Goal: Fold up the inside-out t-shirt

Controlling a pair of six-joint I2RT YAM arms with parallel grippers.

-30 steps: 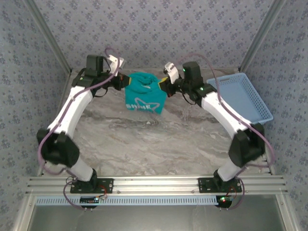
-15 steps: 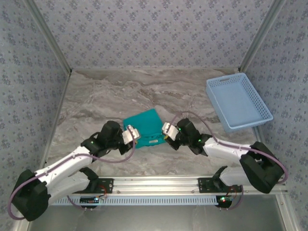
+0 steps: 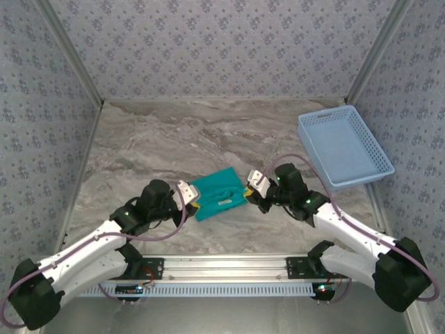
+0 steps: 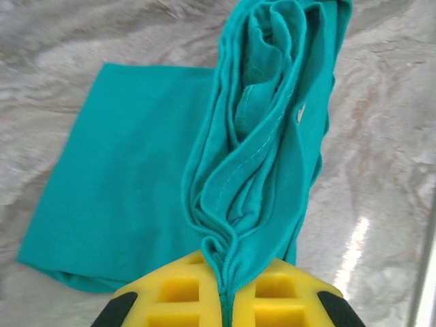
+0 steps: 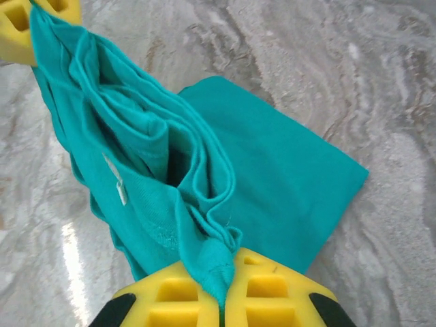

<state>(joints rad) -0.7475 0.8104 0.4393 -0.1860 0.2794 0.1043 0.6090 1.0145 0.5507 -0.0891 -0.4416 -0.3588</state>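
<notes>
The teal-green inside-out t-shirt (image 3: 220,192) lies doubled over on the marble table, near the front. My left gripper (image 3: 194,202) is shut on its left end, and my right gripper (image 3: 247,193) is shut on its right end. In the left wrist view the yellow pads (image 4: 177,289) pinch a bunch of hems of the t-shirt (image 4: 122,184). The right wrist view has the t-shirt (image 5: 272,170) gathered between my pads (image 5: 272,289), a small white tag (image 5: 117,182) on the upper layer, and the other gripper's pad (image 5: 20,27) at the top left.
A light blue mesh basket (image 3: 344,146) stands at the back right of the table. Patterned walls close in the back and both sides. An aluminium rail (image 3: 229,266) with both arm bases runs along the near edge.
Both arms swung from the back of the table down to the front, carrying the shirt's held edge over itself. In the last half second the right gripper moved slightly back and right.
</notes>
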